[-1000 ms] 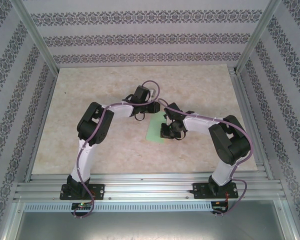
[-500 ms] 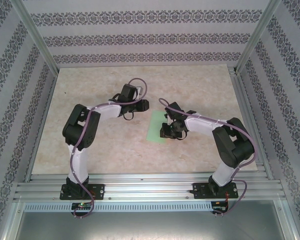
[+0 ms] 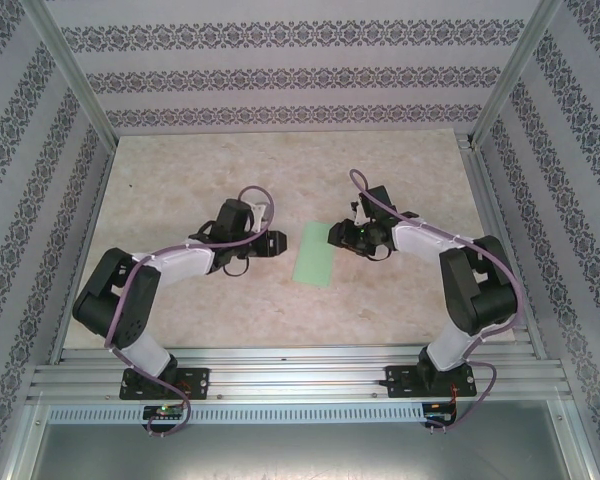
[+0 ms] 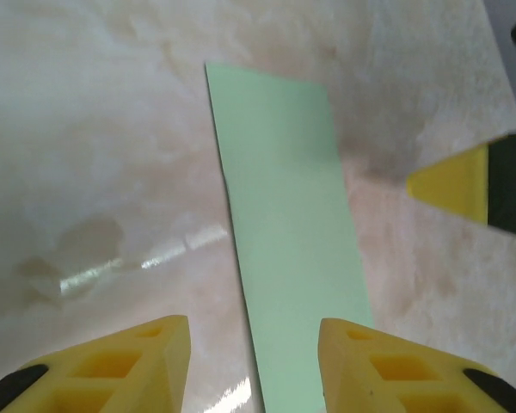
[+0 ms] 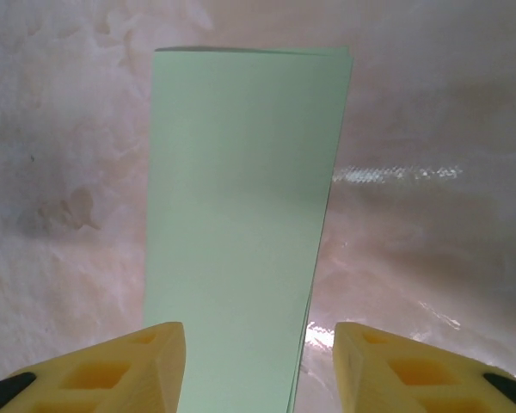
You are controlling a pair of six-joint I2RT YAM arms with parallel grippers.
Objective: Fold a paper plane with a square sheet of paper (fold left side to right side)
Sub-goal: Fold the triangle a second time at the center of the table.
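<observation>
While the left pincer hangs spread wide and empty just left of the square sheet of paper, the right pincer is equally wide open, gripping nothing, close by the sheet's far right corner. Each wrist camera looks down between its yellow fingers onto the light green paper. It lies flat as a narrow folded strip on the marbled desk between the two arms, its layers slightly offset along one long edge.
</observation>
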